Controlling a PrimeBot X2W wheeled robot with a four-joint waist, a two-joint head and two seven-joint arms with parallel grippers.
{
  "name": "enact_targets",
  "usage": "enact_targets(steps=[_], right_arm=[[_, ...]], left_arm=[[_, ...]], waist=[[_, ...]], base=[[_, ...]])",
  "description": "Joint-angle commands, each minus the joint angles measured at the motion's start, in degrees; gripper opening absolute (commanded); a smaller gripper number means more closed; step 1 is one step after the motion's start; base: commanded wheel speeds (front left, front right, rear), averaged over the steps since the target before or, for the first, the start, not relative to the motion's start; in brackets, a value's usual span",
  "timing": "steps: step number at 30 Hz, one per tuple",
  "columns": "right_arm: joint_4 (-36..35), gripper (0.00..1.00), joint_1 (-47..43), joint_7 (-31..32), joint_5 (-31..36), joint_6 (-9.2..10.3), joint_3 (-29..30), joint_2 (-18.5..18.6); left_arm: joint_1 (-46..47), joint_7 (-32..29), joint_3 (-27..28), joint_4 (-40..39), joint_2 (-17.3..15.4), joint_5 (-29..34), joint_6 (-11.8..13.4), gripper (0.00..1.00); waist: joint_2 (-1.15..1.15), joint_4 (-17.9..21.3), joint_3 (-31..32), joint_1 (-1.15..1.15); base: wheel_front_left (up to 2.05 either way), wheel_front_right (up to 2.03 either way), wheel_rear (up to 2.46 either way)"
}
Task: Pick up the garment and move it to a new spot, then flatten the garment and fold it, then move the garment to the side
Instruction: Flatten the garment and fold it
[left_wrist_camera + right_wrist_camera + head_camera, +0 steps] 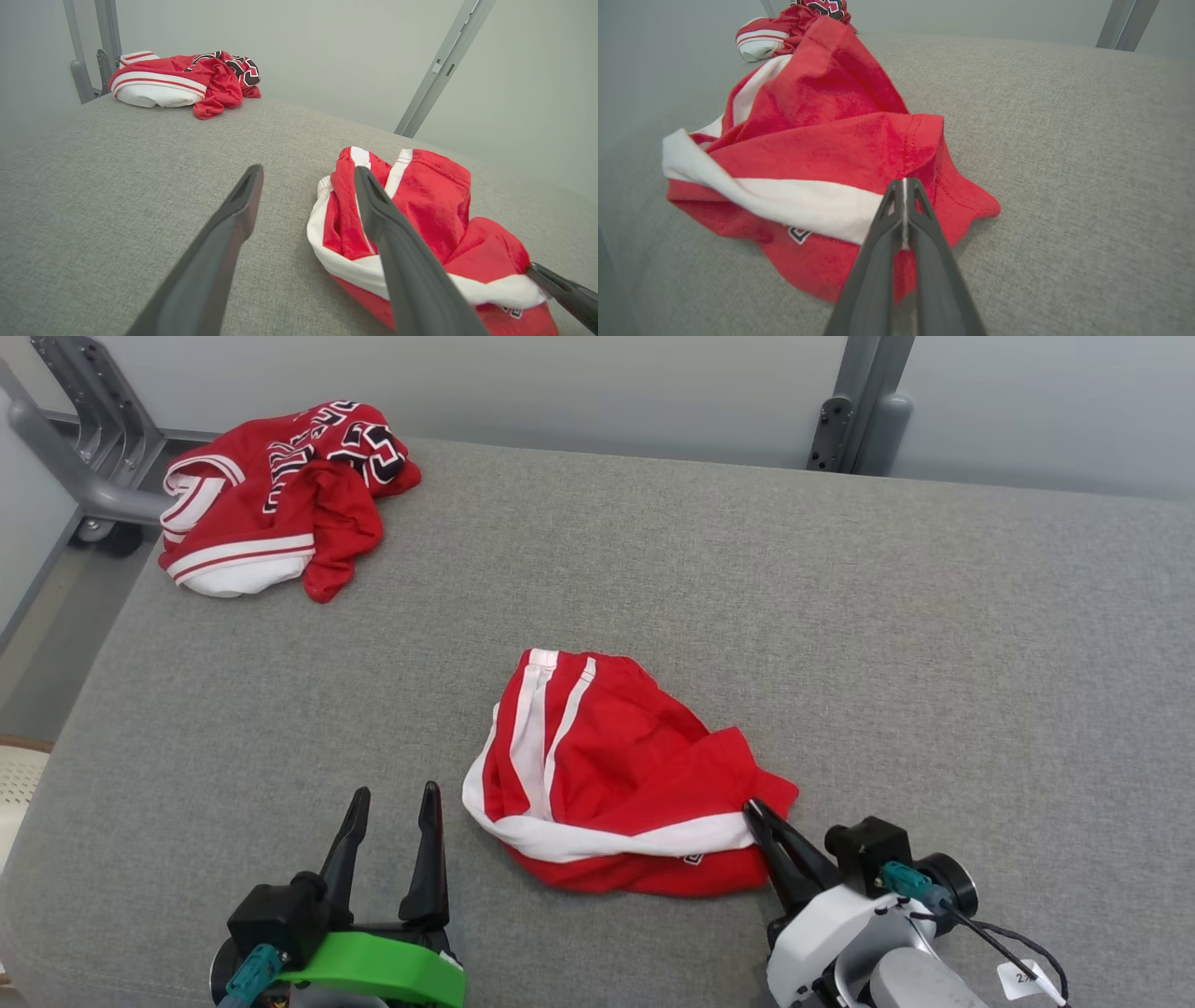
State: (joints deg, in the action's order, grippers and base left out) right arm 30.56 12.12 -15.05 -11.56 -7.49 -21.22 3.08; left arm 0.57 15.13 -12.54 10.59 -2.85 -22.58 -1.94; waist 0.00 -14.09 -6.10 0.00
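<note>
Where the red garment (607, 756) lies crumpled near the front middle of the grey worktop (840, 616), my right end effector (752, 808) is clenched on its near-right edge, fingers pinched together at the end of the white band. My left end effector (395, 791) is released, fingers spread, just left of the garment and apart from it. Small black-and-white emblem (798, 234) below the white band: folded over, unreadable. Second red jersey (280, 495) bunched at far left corner; black, white-edged lettering, too crumpled to read. White tag (1022, 978) on my right wrist cable: print too small to read.
</note>
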Motion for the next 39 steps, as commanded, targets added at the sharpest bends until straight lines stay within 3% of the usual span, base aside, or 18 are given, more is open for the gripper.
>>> enact_targets(steps=[1,11,20,31,32,33,34,35,36,39], right_arm=[[-0.5,0.0,0.97,-0.18,-0.57,0.0,0.72,0.4],[-6.95,0.0,1.67,-0.18,1.46,0.0,12.86,3.87],[-7.19,0.0,-0.52,0.2,2.84,0.0,22.66,7.33],[-3.14,0.0,-1.44,1.02,4.19,0.0,27.44,7.28],[-2.77,0.09,-1.37,0.88,4.18,0.0,27.68,7.12],[-2.43,0.33,-1.34,0.75,4.29,0.0,27.86,6.97],[-2.08,0.49,-1.31,0.61,4.41,0.0,28.03,6.9],[-1.79,0.91,-1.28,0.53,4.51,0.01,28.2,6.85],[-1.69,1.0,-1.29,0.36,4.66,0.01,28.45,6.7],[-1.98,1.0,-1.3,0.21,4.96,0.0,29.27,6.87]], left_arm=[[0.2,0.03,0.32,-0.16,-0.07,0.03,0.24,1.0],[0.67,0.02,0.56,-0.65,-0.07,-0.12,0.24,1.0],[1.13,0.02,0.53,-0.89,-0.07,-0.13,0.17,1.0],[1.77,0.02,0.0,-0.54,-0.07,0.08,-0.26,1.0],[1.81,0.03,-0.08,-0.51,-0.07,0.05,-0.26,1.0],[1.83,0.02,-0.14,-0.5,-0.07,0.03,-0.26,1.0],[1.86,0.03,-0.19,-0.46,-0.07,0.04,-0.26,1.0],[1.87,0.03,-0.22,-0.45,-0.07,0.05,-0.22,1.0],[1.85,0.03,-0.21,-0.44,-0.07,0.05,-0.18,1.0],[1.73,0.03,-0.07,-0.46,-0.07,0.12,-0.09,1.0]], waist=[[0.0,0.51,-0.04,0.0],[0.0,3.73,-0.68,0.0],[0.0,4.85,-1.45,0.0],[0.0,5.69,-2.17,0.0],[0.0,5.77,-2.17,0.0],[0.0,5.84,-2.17,0.0],[0.0,5.92,-2.17,0.0],[0.0,6.01,-2.16,0.0],[0.0,6.12,-2.13,0.0],[0.0,6.45,-2.05,0.0]], base=[[0.0,0.0,0.0],[0.0,0.0,0.0],[0.0,0.0,0.0],[0.0,0.0,0.0],[0.0,0.0,0.0],[0.0,0.0,0.0],[0.0,0.0,0.0],[0.0,0.0,0.0],[0.0,0.0,0.0],[0.0,0.0,0.0]])
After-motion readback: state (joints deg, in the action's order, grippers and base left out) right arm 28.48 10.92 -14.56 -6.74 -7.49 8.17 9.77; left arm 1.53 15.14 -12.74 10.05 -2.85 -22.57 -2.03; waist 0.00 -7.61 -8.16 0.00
